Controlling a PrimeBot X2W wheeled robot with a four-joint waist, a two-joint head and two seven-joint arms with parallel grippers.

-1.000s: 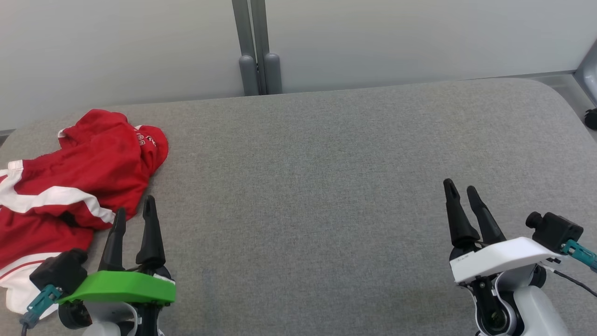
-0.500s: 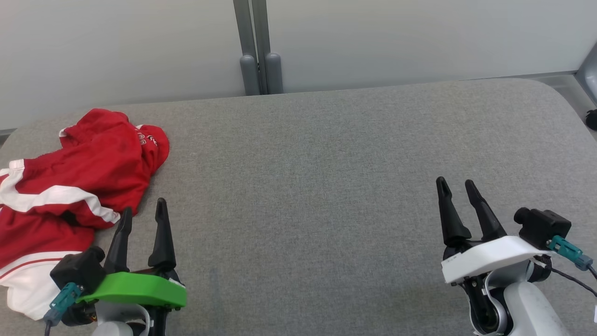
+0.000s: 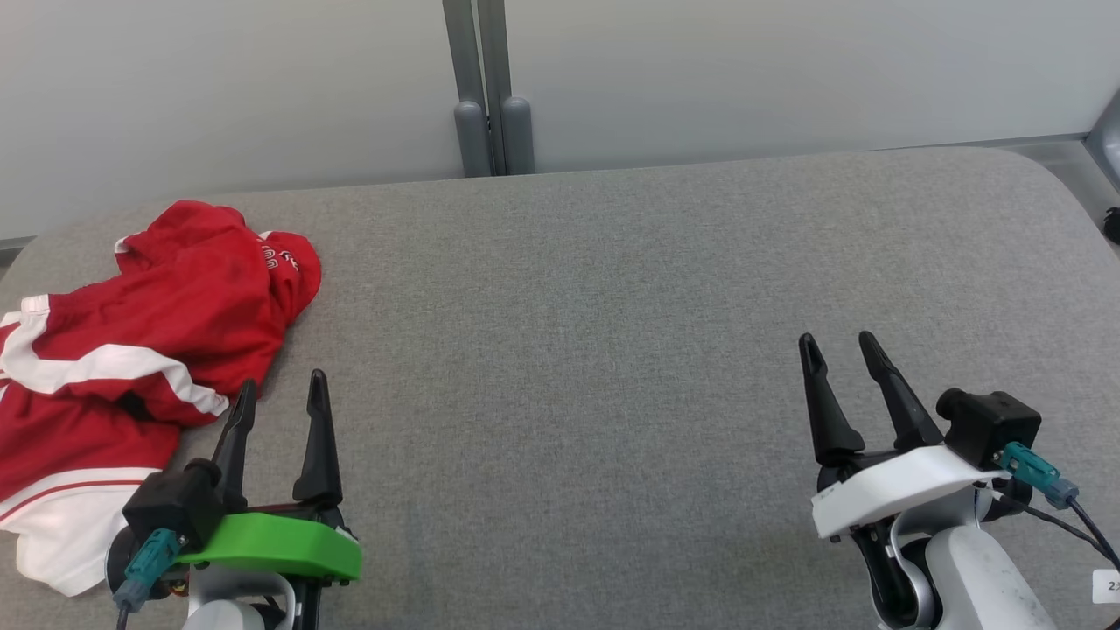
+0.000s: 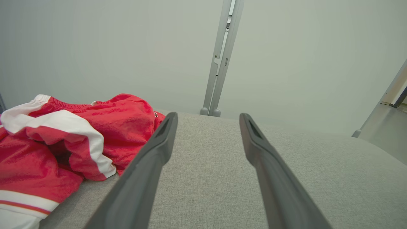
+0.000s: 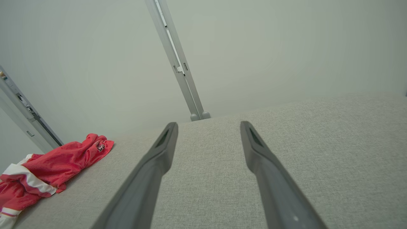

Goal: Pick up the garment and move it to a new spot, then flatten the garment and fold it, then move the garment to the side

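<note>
**Red garment lies bunched at the left end, both grippers spread and empty**

The garment point(image 3: 131, 350) is a crumpled heap of red cloth with white bands. It sits on the left end of the grey padded table point(image 3: 612, 350), not far from the back edge. Its long axis runs on a slant. The white-hemmed end lies nearest the robot at the far left edge, and the cloth climbs away towards the back and a little rightwards. It ends in a rounded red lump with small white print, and that end points towards the grey partition post point(image 3: 488, 87) behind the table.

The left gripper point(image 3: 283, 381), under its green cover, has its two dark fingers set wide apart with nothing between them. It points away from the robot, just beside the garment's right edge. Its left finger does not touch the cloth.

The right gripper point(image 3: 836, 338), under its white cover, is also spread wide and empty. It hangs over bare fabric at the right end, well apart from the garment.
</note>
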